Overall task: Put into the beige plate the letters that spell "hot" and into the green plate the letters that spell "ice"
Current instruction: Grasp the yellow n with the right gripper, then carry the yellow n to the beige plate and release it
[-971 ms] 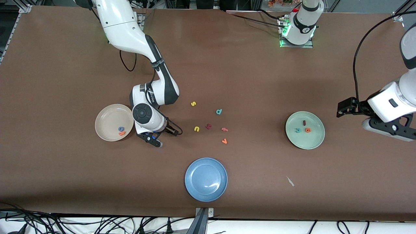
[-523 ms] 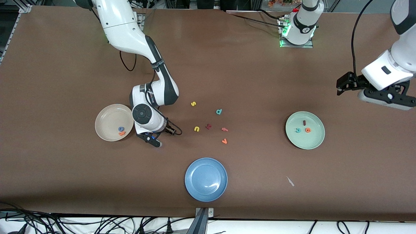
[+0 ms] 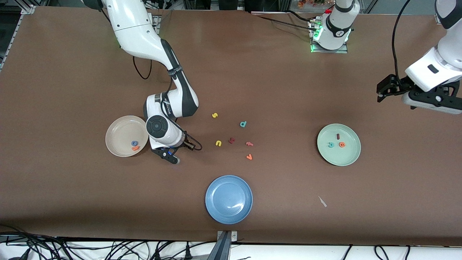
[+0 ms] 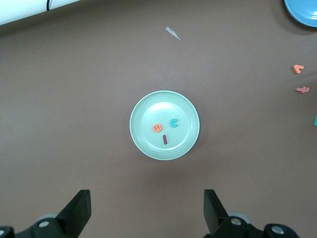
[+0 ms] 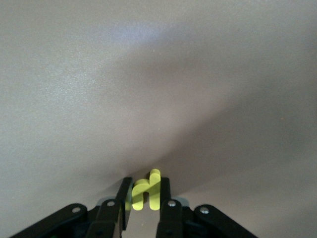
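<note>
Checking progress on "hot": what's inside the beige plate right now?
The beige plate holds the blue o and orange t. The yellow h is pinched in the right claw beside it.

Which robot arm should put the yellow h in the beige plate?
The right: its pincer is shut on the yellow h, beside the beige plate. The left pincer is open, above the table's other end.

Brown counter has three plates sitting on it: beige plate toward the right arm's end, green plate toward the left arm's end, blue plate nearest the camera. Loose foam letters are scattered mid-counter, plus a pale scrap.
</note>
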